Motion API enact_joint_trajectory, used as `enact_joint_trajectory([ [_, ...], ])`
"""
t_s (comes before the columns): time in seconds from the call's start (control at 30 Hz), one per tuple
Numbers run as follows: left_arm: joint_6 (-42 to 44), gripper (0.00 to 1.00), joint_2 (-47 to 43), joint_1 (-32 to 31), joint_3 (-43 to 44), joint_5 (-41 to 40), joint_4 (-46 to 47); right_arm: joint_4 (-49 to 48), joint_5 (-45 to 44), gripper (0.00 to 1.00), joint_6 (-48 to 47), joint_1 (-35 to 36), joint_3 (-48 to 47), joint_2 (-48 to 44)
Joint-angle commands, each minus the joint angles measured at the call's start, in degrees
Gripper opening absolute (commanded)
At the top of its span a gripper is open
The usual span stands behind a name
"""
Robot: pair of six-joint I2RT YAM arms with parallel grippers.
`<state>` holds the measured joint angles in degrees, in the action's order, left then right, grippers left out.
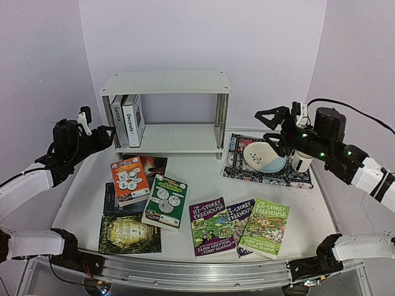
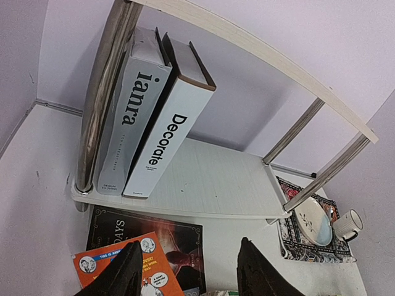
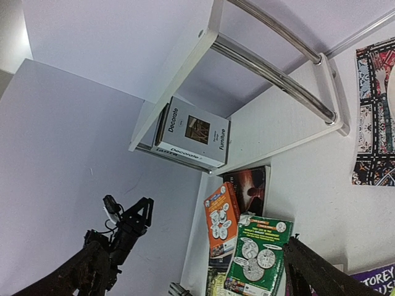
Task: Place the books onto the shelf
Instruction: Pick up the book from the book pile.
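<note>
The white shelf (image 1: pixel 165 83) stands at the back centre. Two white hardback books (image 1: pixel 126 120) stand upright at the left end of its lower board (image 2: pixel 210 179). Flat on the table lie an orange book (image 1: pixel 129 179), a green one (image 1: pixel 165 201), a dark one (image 2: pixel 179 240) under the orange, a dark green-covered one (image 1: pixel 128 233), and three Treehouse paperbacks (image 1: pixel 211 226). My left gripper (image 1: pixel 108 134) hovers just left of the shelf, open and empty (image 2: pixel 188 274). My right gripper (image 1: pixel 264 125) hangs open and empty right of the shelf (image 3: pixel 191 280).
A patterned mat (image 1: pixel 296 176) at the right carries a shallow bowl (image 1: pixel 262 155) and a white mug (image 1: pixel 301 160), right under my right arm. Chrome posts (image 2: pixel 102 98) frame the shelf ends. A metal rail (image 1: pixel 185 274) runs along the near table edge.
</note>
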<state>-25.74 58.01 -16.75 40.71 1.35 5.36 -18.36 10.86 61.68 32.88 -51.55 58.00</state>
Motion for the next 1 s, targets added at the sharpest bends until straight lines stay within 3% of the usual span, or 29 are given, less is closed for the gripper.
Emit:
enact_joint_trajectory([
  [0.0,-0.05,0.54,-1.74,0.19,-0.19,0.5,-1.24,3.86,3.27,0.98,-9.1,0.16,0.31,0.2],
  [0.37,-2.75,0.57,-1.62,0.23,-2.71,7.25,-6.93,10.73,2.87,0.98,-18.44,0.16,4.49,5.87],
  [0.47,-3.88,0.74,-0.18,0.19,-2.69,9.79,-10.96,10.78,0.41,0.98,-22.03,0.16,6.17,6.62],
  [0.53,-4.36,0.9,1.24,0.19,-2.61,11.72,-13.88,10.34,2.91,0.98,-25.55,0.16,6.88,7.71],
  [0.6,-5.02,0.99,2.39,0.23,-3.19,13.89,-15.53,9.44,6.21,0.98,-27.65,0.16,7.56,9.18],
  [0.8,-7.2,1.0,4.48,-1.28,-5.4,20.56,-15.94,8.88,9.36,0.98,-28.8,0.25,8.16,14.06],
  [0.97,-8.81,1.0,2.9,-7.4,-6.08,15.26,-16.03,8.85,8.85,0.98,-29.67,0.94,8.8,16.4],
])
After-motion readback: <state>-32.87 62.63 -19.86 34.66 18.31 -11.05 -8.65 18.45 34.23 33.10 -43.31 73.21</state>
